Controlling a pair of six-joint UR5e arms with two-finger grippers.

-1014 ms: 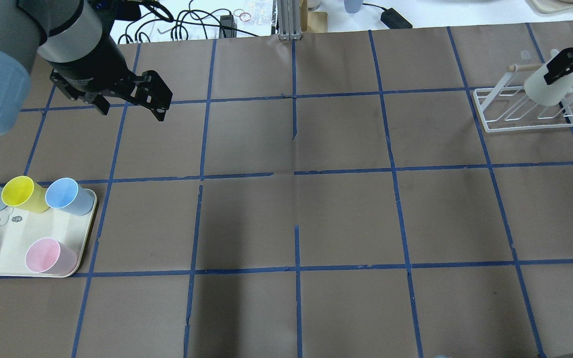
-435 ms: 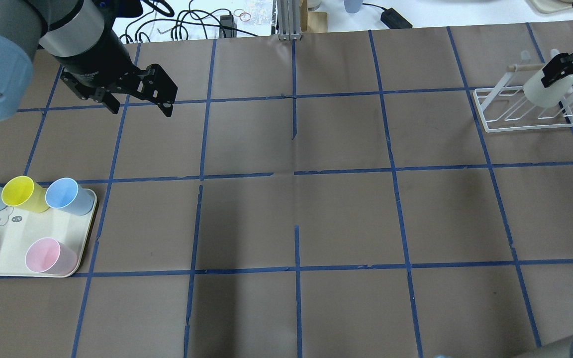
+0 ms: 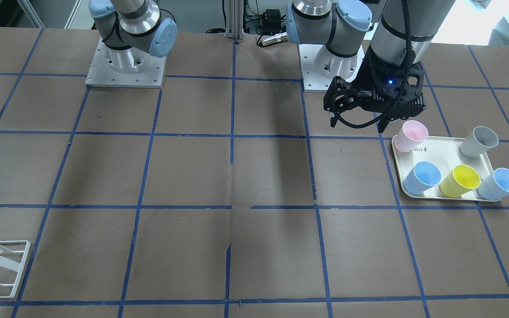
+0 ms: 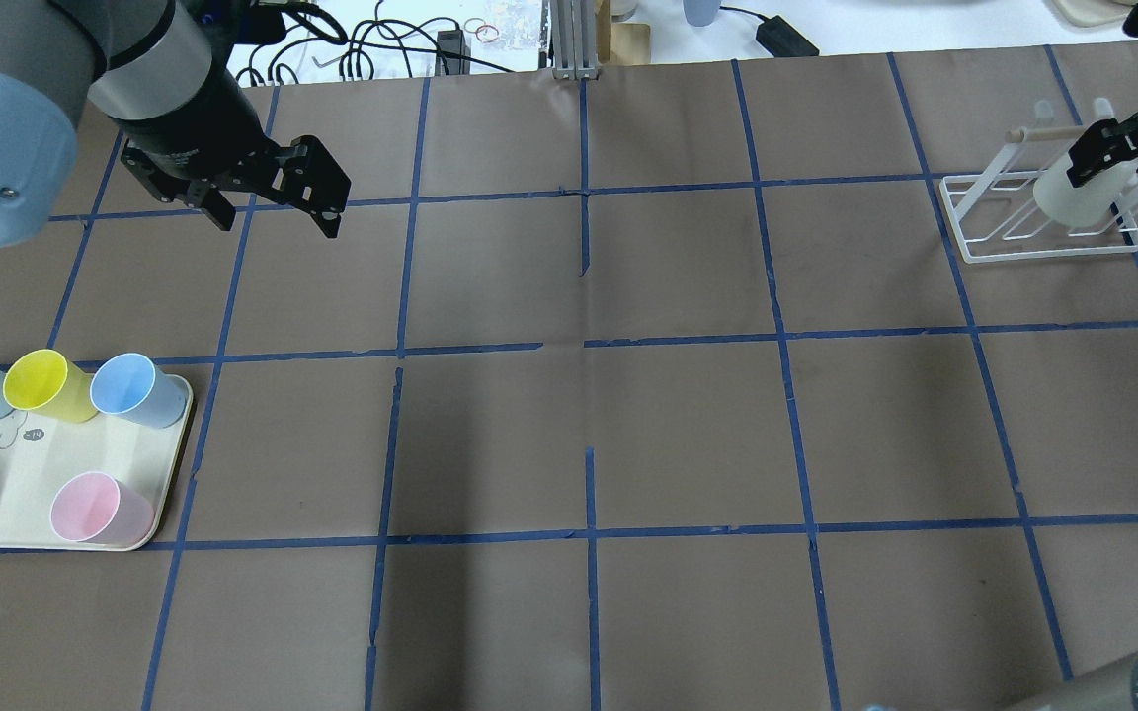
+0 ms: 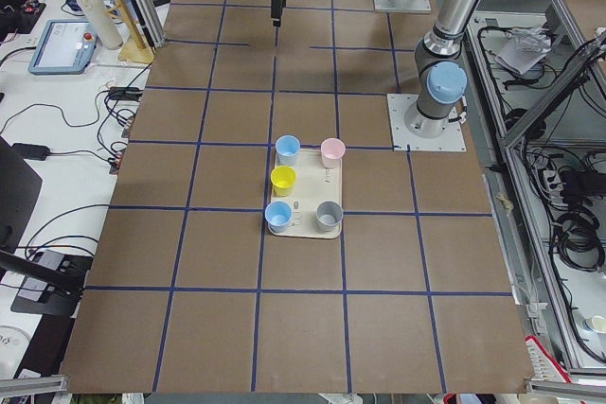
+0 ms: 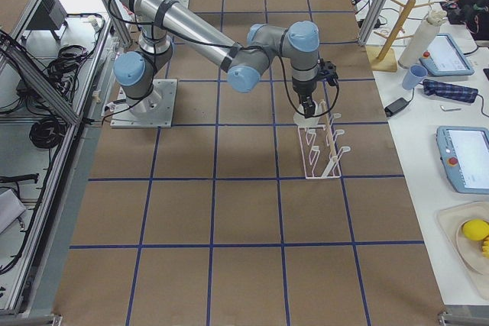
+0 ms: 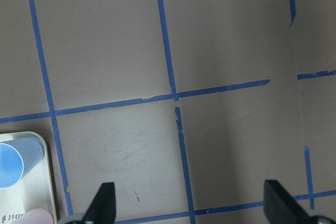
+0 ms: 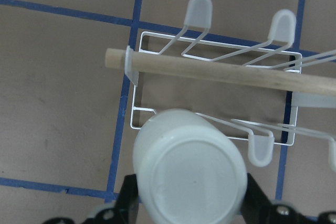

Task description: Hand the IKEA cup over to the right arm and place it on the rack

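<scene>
Cream IKEA cup point(image 8: 189, 174) base: right wrist view only.

We're looking at twin arms here: the left arm point(image 3: 396, 26) and the right arm point(image 6: 195, 32), both silver tubes with pale-blue joint caps point(image 3: 164, 37). Each one sits on a square white base plate point(image 3: 148, 76) dotted with screws. A thick ribbed black cable point(image 3: 408, 42) runs along the left one, a small blue light point(image 3: 390, 81) glows at its wrist, and we spot a single screw point(image 4: 6, 195) in a blue cap. The left gripper point(image 4: 278, 225) and right gripper point(image 4: 1110, 156) are black, angular and two-fingered.
</scene>
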